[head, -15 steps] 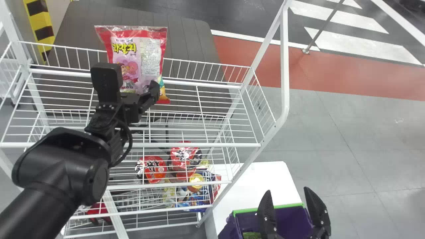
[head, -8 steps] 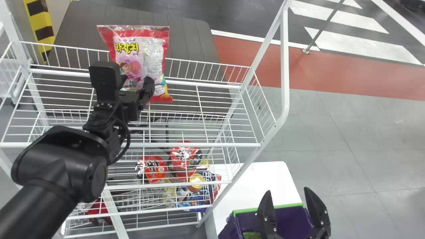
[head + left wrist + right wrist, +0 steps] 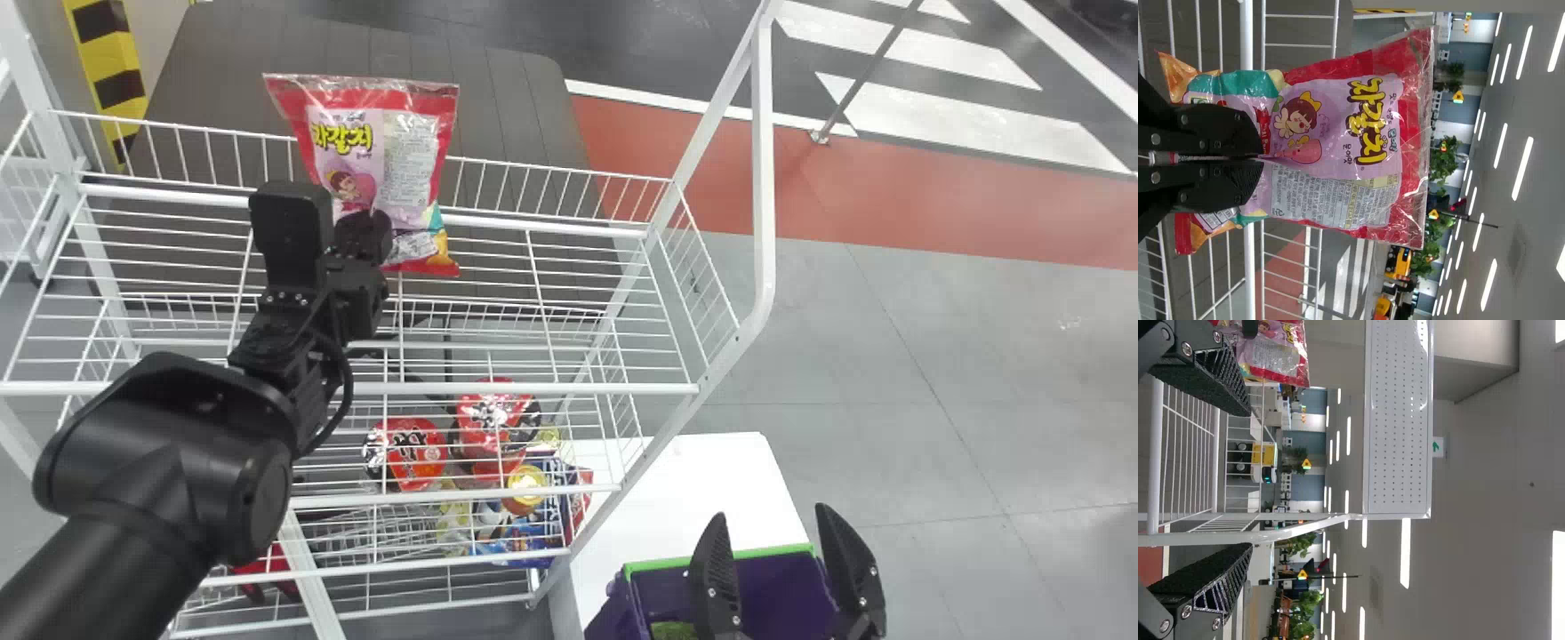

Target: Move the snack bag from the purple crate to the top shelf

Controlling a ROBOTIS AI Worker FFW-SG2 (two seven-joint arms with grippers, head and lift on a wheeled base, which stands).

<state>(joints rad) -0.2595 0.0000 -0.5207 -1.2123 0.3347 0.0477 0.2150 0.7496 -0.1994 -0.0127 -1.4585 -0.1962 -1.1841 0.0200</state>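
Over the top wire shelf (image 3: 533,216), my left gripper (image 3: 364,233) holds the red and pink snack bag (image 3: 391,160) upright by its lower part. In the left wrist view the left gripper (image 3: 1258,159) is shut on the bag (image 3: 1338,147), pinching a fold near its lower end. The bag's lower end is partly hidden behind the fingers. My right gripper (image 3: 787,556) stands apart and open above the purple crate (image 3: 773,587). In the right wrist view the right gripper (image 3: 1248,480) has nothing between its fingertips, and the bag (image 3: 1278,353) shows farther off.
Red-lidded cups (image 3: 409,453) and other packages (image 3: 524,533) lie on the lower shelves. The rack's white side post (image 3: 762,178) rises at the shelf's right end. A white table (image 3: 693,480) carries the crate.
My left gripper and the bag have shifted slightly to the right overall, rising a little and then dropping again. The gripper has turned somewhat. The right gripper has barely moved.
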